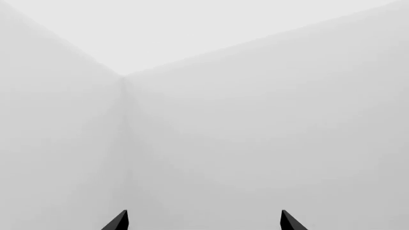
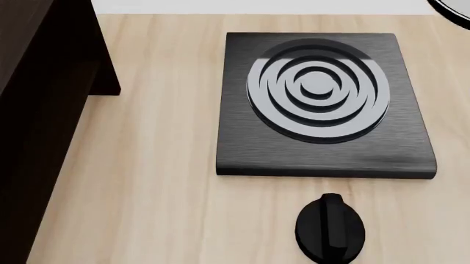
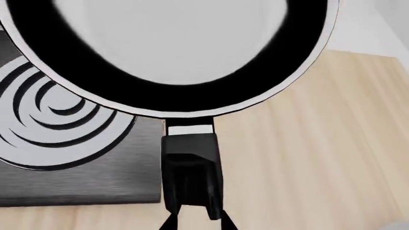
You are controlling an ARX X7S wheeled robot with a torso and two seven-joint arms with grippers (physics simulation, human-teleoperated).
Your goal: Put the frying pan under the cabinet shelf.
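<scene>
Dark, near-black wood of the cabinet shelf (image 2: 41,110) fills the head view's left edge; the frying pan (image 3: 172,52) must travel there, kept level and low over the stove plate (image 2: 323,104). Only the right wrist view shows the right pincer (image 3: 195,224) closed on the pan's handle, lower frame. The left pincer (image 1: 203,221) gapes empty at blank walls.

The frying pan (image 3: 179,52) is black with a glossy pale-grey inside and a thin white rim line; its handle (image 3: 191,172) is black. The stove plate (image 2: 323,104) is brushed black with concentric silver-grey and black rings, and the knob (image 2: 331,228) is black. The table (image 2: 162,181) is light wood grain; the cabinet shelf (image 2: 37,110) is very dark brown.
</scene>
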